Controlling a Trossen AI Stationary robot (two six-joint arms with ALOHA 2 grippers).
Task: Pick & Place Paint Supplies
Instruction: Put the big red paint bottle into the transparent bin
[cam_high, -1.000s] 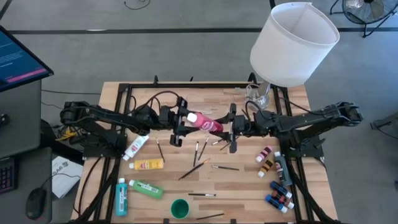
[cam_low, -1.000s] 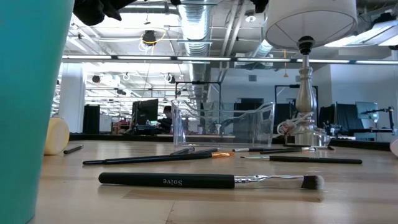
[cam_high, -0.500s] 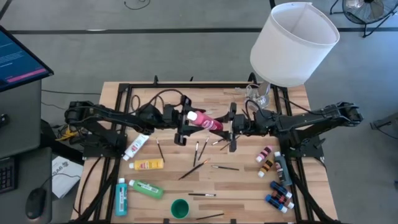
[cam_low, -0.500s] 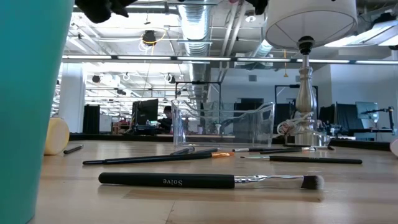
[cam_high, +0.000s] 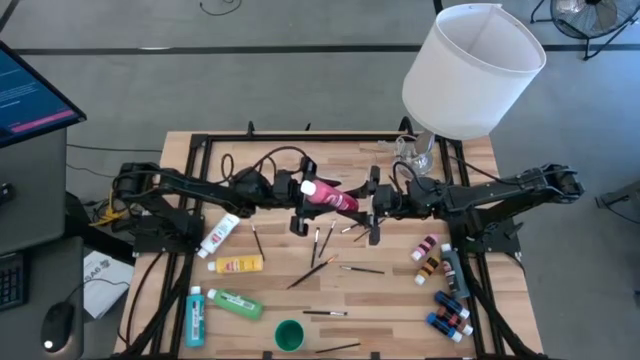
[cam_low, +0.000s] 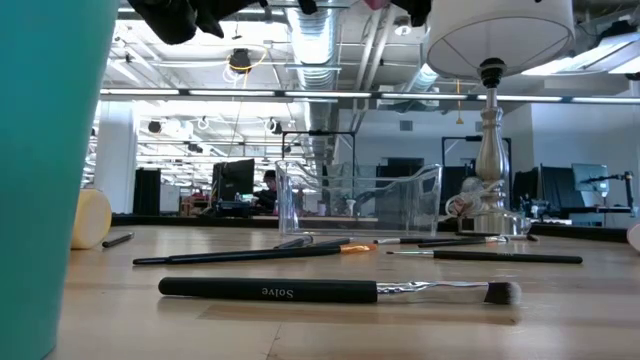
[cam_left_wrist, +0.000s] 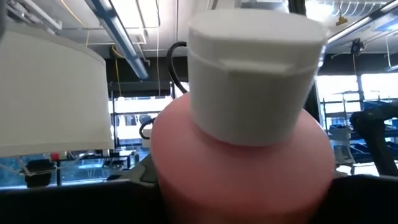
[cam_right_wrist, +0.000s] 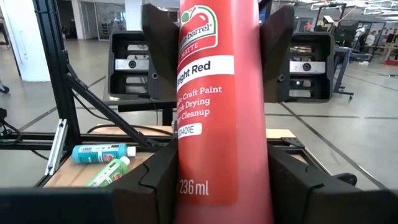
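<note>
Red bottle (cam_high: 333, 197) lengthwise between both arms, white cap leftward.

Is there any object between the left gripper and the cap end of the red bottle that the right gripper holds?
Nothing visible. The red bottle is clamped in the right gripper, its white cap pointing at the left gripper, whose open fingers flank the cap end. The brushes lie on the table below.

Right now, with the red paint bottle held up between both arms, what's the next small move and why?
Probably close the left pincer on the red bottle's body, just past the white cap. Its fingers flank the cap end without gripping, while the right pincer holds the base.
</note>
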